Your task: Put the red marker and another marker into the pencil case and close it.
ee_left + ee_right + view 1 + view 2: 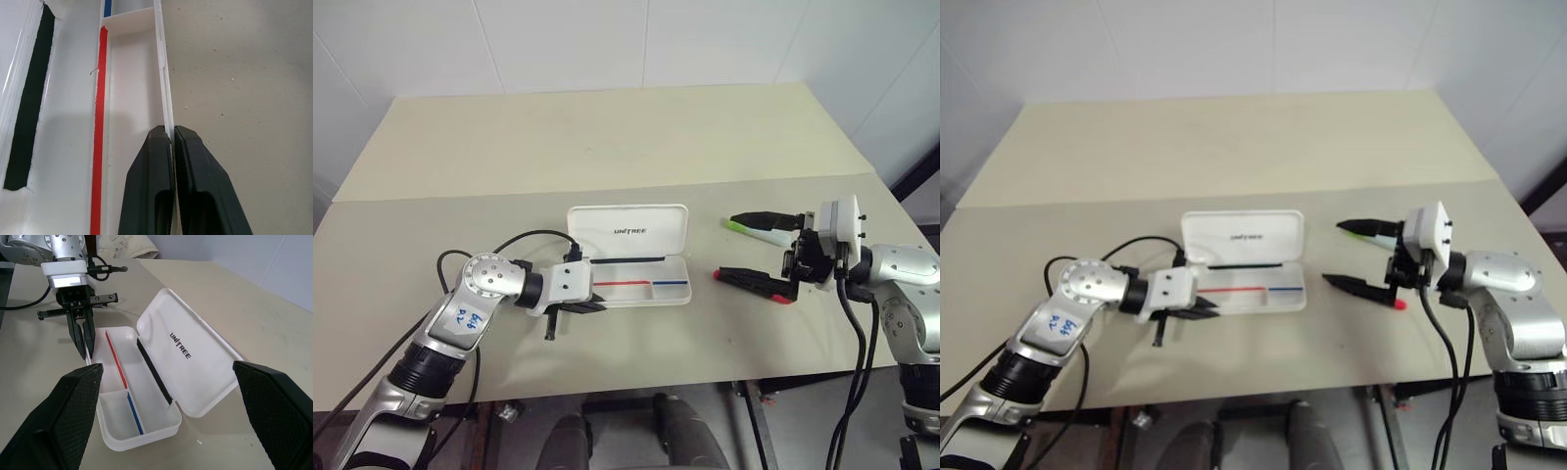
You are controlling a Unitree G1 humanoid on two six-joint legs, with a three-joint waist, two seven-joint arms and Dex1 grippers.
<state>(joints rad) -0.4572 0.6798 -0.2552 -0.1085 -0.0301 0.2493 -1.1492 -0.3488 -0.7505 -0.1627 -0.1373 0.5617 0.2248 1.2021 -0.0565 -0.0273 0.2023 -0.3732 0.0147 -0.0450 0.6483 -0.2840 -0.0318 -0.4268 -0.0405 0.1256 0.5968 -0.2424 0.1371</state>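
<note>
Case open: our left pincer (595, 306) is pinched on the pencil case (636, 257) front wall, steadying it. Right pincer (756, 252) gapes wide, empty. Next we likely grab the red marker (756, 282) lying under it on the tabletop (607, 137).

A pale beige bench (607, 137) stood against white tiled walls (568, 44), evenly lit; a seam ran across its top.
</note>
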